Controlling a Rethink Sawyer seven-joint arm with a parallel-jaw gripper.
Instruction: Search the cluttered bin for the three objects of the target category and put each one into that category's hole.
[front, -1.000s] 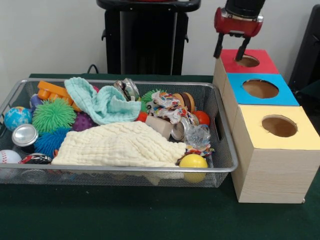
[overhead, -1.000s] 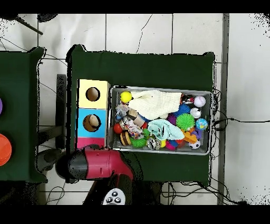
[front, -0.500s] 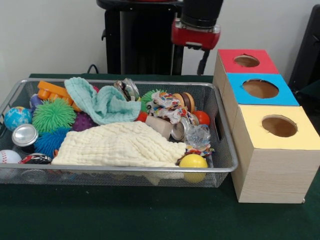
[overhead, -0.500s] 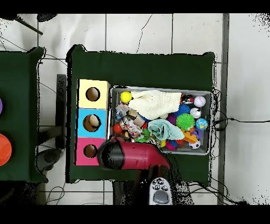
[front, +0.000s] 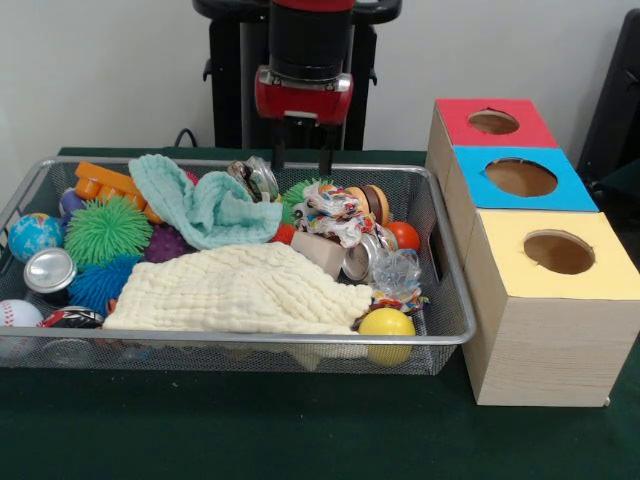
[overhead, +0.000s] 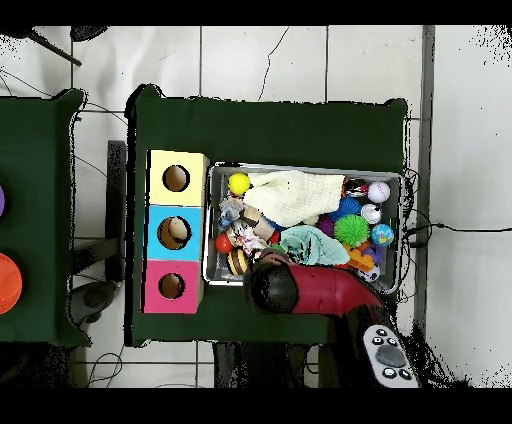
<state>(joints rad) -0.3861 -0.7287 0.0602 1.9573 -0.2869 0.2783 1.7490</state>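
The gripper (front: 302, 158) hangs at the back rim of the wire bin (front: 448, 300), its two dark fingers pointing straight down, fully open and nothing held; in the overhead view the red arm (overhead: 320, 290) covers that corner of the bin, so the fingers cannot be seen there. Directly under the fingers and a little toward the camera lie a crushed silver can (front: 256, 178) and a green spiky ball (front: 298, 196), both just beside the fingertips but not touching them; the teal cloth (front: 205, 205) spreads to the picture's left of them, the patterned rag (front: 335, 213) to the right, and the big cream cloth (front: 240, 290) fills the front of the bin, well apart from the gripper. Which category is wanted cannot be told from the pictures, so the target is a guess; the can looks the likeliest, lying tilted with its long axis slanting from back-left to front-right, which would call for the fingers to close across its short side. The three boxes, with a red top (front: 494, 121), a blue top (front: 521, 178) and a yellow top (front: 556, 252), stand in a row off to the picture's right, outside the bin; nothing shows in their holes from the front.
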